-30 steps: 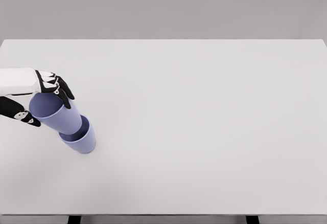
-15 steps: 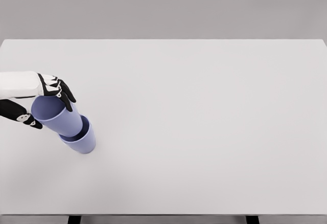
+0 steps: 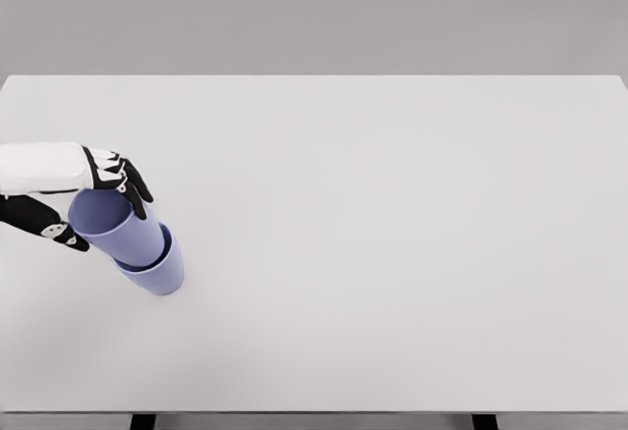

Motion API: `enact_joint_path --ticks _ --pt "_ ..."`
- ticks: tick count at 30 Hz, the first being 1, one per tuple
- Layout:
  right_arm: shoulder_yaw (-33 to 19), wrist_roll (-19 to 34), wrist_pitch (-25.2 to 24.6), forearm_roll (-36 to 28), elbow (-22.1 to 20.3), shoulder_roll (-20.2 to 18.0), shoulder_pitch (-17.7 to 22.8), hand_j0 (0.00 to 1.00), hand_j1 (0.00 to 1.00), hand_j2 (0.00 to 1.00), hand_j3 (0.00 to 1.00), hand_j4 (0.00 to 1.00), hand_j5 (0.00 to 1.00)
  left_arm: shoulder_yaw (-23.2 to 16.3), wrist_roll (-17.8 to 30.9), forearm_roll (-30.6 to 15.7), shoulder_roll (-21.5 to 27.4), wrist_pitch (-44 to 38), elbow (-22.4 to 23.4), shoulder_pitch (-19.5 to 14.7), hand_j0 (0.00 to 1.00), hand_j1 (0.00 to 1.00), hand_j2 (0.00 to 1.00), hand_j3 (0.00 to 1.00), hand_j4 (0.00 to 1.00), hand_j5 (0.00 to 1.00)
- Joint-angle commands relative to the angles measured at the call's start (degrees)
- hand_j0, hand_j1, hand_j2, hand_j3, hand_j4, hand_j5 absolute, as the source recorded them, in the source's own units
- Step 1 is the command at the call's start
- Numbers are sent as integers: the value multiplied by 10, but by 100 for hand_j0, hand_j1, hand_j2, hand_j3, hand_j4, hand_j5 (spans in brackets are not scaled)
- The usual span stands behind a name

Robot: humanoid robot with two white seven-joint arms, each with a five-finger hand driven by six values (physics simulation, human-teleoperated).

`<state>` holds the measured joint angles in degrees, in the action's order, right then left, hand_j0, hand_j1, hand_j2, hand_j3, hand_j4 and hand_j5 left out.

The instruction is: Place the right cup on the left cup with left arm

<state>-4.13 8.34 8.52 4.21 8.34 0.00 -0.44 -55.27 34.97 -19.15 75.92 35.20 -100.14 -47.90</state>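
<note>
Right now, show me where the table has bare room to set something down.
The table is bare from its right edge across to the stacked cups: the upper cup nested in the lower cup. It is crowded only at the left edge, where the left hand grips the upper cup.

place: simulated test bench | evidence: plain white table (image 3: 392, 253), blank grey wall (image 3: 314, 13)

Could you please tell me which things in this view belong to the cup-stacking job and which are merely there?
Part of the job:
- left hand, gripping the upper cup
- upper cup, tilted, its base set inside the lower one
- lower cup, standing on the table

Merely there:
- white table; nothing else is lying on it
</note>
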Motion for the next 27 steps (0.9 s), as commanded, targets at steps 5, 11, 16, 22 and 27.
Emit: enact_joint_path --ticks 5,11,16,22,27 --pt "0 0 0 0 0 0 -1 100 100 100 100 100 100 6 0 2 -1 -2 0 3 58 58 58 58 58 58" --pt "0 1 0 0 0 0 0 100 100 100 100 100 100 10 0 0 1 -2 0 4 100 100 100 100 100 100" --pt "0 0 -1 0 0 0 -1 100 100 100 100 100 100 23 0 -12 10 -2 -1 -1 100 100 100 100 100 100" --pt "0 0 0 0 0 0 0 100 100 100 100 100 100 73 0 -73 -14 -2 -7 -64 100 100 100 100 100 100" --pt "0 0 -1 0 0 0 0 100 100 100 100 100 100 62 0 -73 -154 -2 -8 -98 100 100 100 100 100 100"
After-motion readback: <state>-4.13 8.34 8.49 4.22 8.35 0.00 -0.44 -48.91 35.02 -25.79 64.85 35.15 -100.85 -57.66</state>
